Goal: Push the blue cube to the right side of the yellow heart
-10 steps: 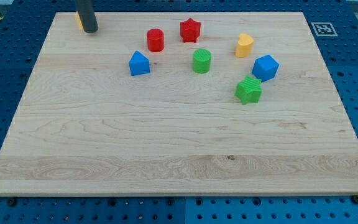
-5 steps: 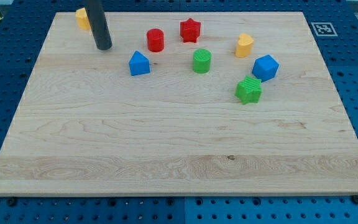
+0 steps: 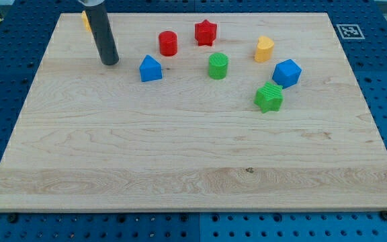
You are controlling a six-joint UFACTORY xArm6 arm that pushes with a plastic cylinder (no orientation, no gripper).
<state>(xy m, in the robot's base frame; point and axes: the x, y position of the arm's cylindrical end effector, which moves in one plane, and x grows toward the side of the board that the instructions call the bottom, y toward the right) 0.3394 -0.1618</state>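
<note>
There is no claw on this arm, so nothing opens, closes or holds anything; it ends in a dark rod, and my tip (image 3: pixel 110 62) rests on the worktop (image 3: pixel 180 168) near the upper left, touching no block. At about 3 o'clock from my tip, just beside it, sits a blue house-shaped block (image 3: pixel 150 68); a partly hidden orange block (image 3: pixel 85 20) lies behind the rod toward 11 o'clock. The blue cube (image 3: pixel 287 73) is well apart from my tip, far off toward 3 o'clock, and it lies at roughly 5 o'clock from the yellow heart (image 3: pixel 265 49), near it but not touching. The risk, as I judge it, is the crowded path: a straight run would plough into the blue house-shaped block, the green cylinder (image 3: pixel 218 66) or the red cylinder (image 3: pixel 168 43). The green star (image 3: pixel 269 97) sits close below the cube, and an off-centre shove could drive the cube into the heart.
</note>
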